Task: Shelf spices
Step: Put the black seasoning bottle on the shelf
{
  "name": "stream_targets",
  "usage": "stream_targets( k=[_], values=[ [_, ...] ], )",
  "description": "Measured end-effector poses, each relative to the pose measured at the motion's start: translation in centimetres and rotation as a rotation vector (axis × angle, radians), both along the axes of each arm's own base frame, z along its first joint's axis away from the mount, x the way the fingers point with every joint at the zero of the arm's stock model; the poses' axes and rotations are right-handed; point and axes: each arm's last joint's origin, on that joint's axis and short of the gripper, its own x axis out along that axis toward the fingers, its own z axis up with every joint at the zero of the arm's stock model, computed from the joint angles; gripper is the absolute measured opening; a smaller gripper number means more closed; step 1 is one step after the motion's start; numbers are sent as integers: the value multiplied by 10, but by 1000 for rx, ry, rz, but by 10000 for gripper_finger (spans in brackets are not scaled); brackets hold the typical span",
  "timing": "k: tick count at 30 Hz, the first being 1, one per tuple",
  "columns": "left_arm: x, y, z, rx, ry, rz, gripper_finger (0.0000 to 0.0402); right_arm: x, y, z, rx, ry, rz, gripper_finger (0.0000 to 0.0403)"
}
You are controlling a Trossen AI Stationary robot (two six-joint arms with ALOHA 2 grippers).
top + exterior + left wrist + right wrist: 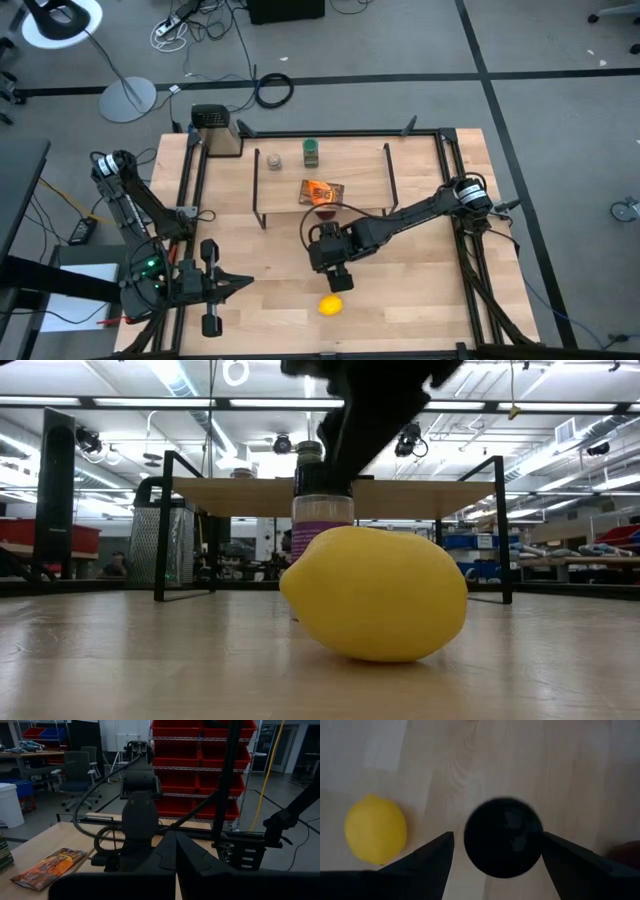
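Purple jar [322, 510] upright between right tool [340, 276] fingers [432, 857], black lid [503, 837] topmost.

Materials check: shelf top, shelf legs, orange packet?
Shelf top: looks like light, matte wood, with faint grain like the table's. Shelf legs: thin black bars, probably painted metal. Orange packet: glossy printed film, likely plastic or foil; it lies flat and creased.
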Motion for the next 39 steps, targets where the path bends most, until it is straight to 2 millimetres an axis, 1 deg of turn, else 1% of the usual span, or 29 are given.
stream_targets(
  k=[2,8,11,13,18,28,33,35,39],
  values=[
    [0,0,0,1,0,0,4,0,0,-3,0,2,0,290],
    [0,0,0,1,1,0,4,3,1,-1,12,-42,2,290],
    [0,0,0,1,1,1,4,4,1,-1,12,-43,0,281],
    [0,0,0,1,1,1,4,4,0,-1,13,-44,-1,265],
    [0,0,0,1,1,1,4,4,0,-1,14,-49,-5,201],
    [0,0,0,1,1,1,4,4,0,1,1,-50,-11,201],
    [0,0,0,2,1,1,4,4,4,18,-10,-53,7,201],
    [0,0,0,2,1,1,4,3,7,30,-20,-47,12,201],
    [0,0,0,2,1,1,4,0,12,63,-84,-73,18,201]
  ],
)
